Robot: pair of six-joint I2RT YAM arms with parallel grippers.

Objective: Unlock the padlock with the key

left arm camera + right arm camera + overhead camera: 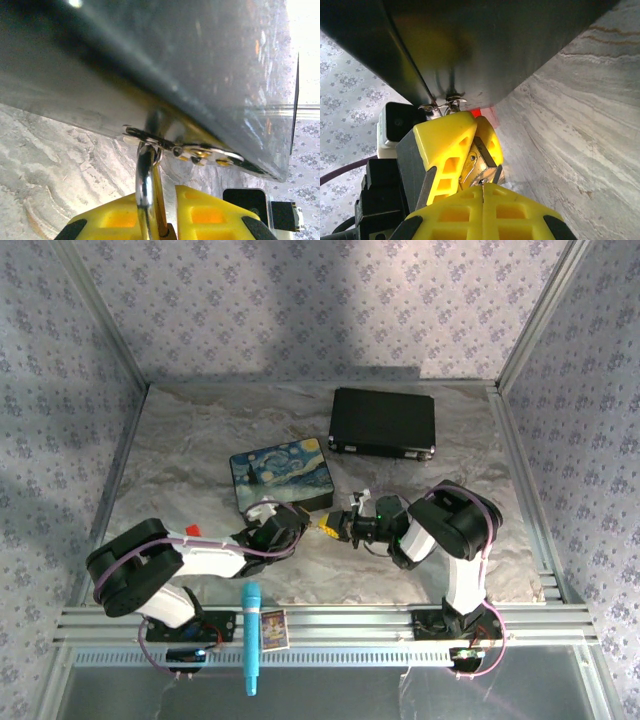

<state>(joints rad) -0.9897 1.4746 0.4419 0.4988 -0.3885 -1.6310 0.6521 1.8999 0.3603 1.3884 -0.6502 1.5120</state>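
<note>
Right claw [482, 194]: fingers pressed tight together at the bottom of the right wrist view, pinching a thin metal blade, judged to be the key [482, 181], by its hidden end.
Key tip: aimed up the frame at the brass underside of the padlock [476, 162]; seated in the keyhole or not, cannot tell.
Left claw [157, 202]: nearly closed, clamped on the padlock from both sides at the bottom of the left wrist view.
Padlock place: between the two claws, hanging by its silver loop [144, 185] from the latch [185, 149] on the dark side of the painted box [280, 472], just above the table [50, 165].
Padlock axis: long axis running up the frame in both wrist views, leaning slightly; loop end toward the latch, body end toward the right claw.
Top view: padlock too small for reading its direction.
Risk, slip: blade twisting in so thin a pinch once turned.
Risk, swing: padlock pivoting on its loop under the turn, given a narrow hold.
Risk, crowding: yellow fingers of both claws close enough for a bump, jolting the key off line.
Risk, drag: box pulled along by a hard push.
</note>
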